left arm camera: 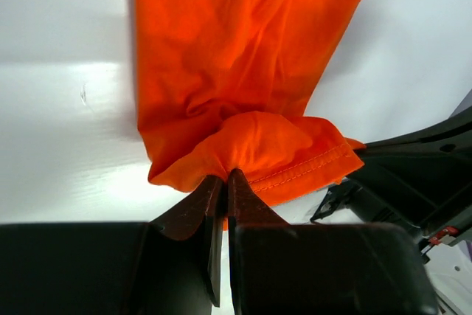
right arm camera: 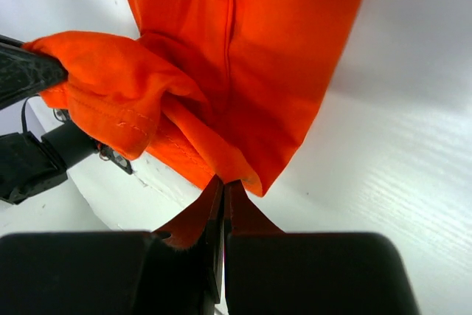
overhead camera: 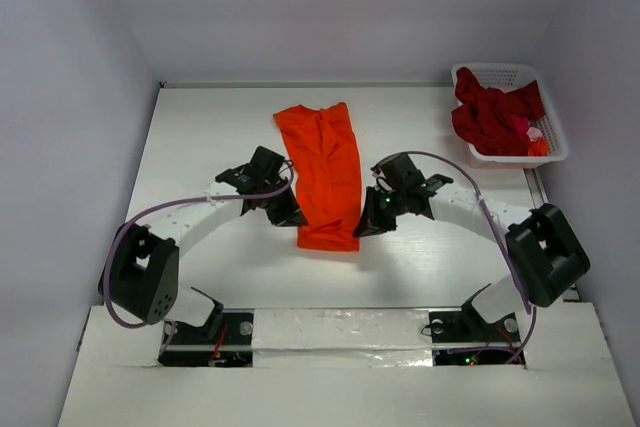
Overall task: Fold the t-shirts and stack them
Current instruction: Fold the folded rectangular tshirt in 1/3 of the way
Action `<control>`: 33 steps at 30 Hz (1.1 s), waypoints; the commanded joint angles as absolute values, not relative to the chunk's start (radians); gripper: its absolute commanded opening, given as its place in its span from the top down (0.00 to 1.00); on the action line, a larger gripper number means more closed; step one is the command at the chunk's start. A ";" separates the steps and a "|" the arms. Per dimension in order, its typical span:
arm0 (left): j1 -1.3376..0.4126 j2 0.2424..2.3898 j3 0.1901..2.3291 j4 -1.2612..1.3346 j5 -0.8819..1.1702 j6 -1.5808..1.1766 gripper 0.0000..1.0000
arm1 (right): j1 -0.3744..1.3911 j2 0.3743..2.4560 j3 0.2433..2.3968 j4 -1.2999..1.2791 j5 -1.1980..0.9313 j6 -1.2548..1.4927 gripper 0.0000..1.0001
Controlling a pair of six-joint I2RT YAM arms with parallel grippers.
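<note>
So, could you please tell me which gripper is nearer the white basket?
Right. The right gripper pinches the orange shirt on the side facing the basket; the left gripper pinches its opposite side.

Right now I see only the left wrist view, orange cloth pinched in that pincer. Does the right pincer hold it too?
Observer: Yes, the right pincer is shut on the other near corner of the orange t-shirt.
Operator: How does the shirt lie?
Observer: Folded into a long narrow strip, stretching away across the table.
Operator: Other shirts?
Observer: A heap of dark red shirts sits in a white basket, far right.
</note>
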State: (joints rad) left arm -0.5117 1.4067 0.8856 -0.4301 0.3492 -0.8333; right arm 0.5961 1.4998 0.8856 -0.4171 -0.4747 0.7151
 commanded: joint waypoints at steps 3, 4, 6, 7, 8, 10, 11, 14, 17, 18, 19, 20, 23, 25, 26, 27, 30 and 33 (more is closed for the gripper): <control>-0.466 1.451 0.988 -0.468 0.350 -0.761 1.00 | 0.584 1.571 1.012 -0.471 -0.509 0.634 1.00; -0.454 1.468 1.005 -0.471 0.351 -0.753 1.00 | 0.575 1.588 1.041 -0.483 -0.508 0.623 1.00; -0.454 1.486 1.022 -0.472 0.351 -0.746 1.00 | 0.575 1.603 1.066 -0.492 -0.506 0.614 1.00; -0.443 1.494 1.035 -0.474 0.353 -0.742 1.00 | 0.566 1.611 1.077 -0.497 -0.508 0.608 1.00; -0.443 1.511 1.040 -0.472 0.356 -0.739 1.00 | 0.557 1.620 1.086 -0.499 -0.511 0.607 1.00; -0.433 1.528 1.052 -0.469 0.360 -0.732 1.00 | 0.543 1.641 1.103 -0.497 -0.529 0.606 1.00; -0.433 1.543 1.066 -0.468 0.362 -0.730 1.00 | 0.529 1.647 1.111 -0.497 -0.534 0.606 1.00; -0.423 1.577 1.095 -0.468 0.368 -0.721 1.00 | 0.517 1.678 1.146 -0.517 -0.529 0.588 1.00; -0.414 1.606 1.121 -0.469 0.376 -0.710 1.00 | 0.499 1.710 1.181 -0.535 -0.531 0.568 1.00; -0.404 1.612 1.127 -0.472 0.376 -0.709 1.00 | 0.488 1.716 1.189 -0.538 -0.531 0.565 1.00; -0.403 1.618 1.135 -0.474 0.377 -0.706 1.00 | 0.488 1.727 1.203 -0.543 -0.531 0.558 1.00; -0.403 1.629 1.150 -0.474 0.377 -0.704 1.00 | 0.477 1.732 1.209 -0.548 -0.531 0.555 1.00; -0.394 1.652 1.181 -0.485 0.376 -0.693 1.00 | 0.477 1.759 1.244 -0.563 -0.534 0.540 1.00; -0.385 1.664 1.192 -0.486 0.377 -0.689 1.00 | 0.477 1.776 1.261 -0.569 -0.537 0.529 1.00; -0.385 1.677 1.204 -0.488 0.380 -0.686 1.00 | 0.477 1.782 1.275 -0.574 -0.538 0.526 1.00; -0.374 1.683 1.210 -0.491 0.380 -0.683 1.00 | 0.468 1.795 1.279 -0.574 -0.537 0.526 1.00; -0.374 1.704 1.235 -0.497 0.380 -0.673 1.00 | 0.468 1.813 1.301 -0.574 -0.541 0.523 1.00; -0.365 1.724 1.250 -0.497 0.383 -0.666 1.00 | 0.459 1.832 1.322 -0.584 -0.545 0.515 1.00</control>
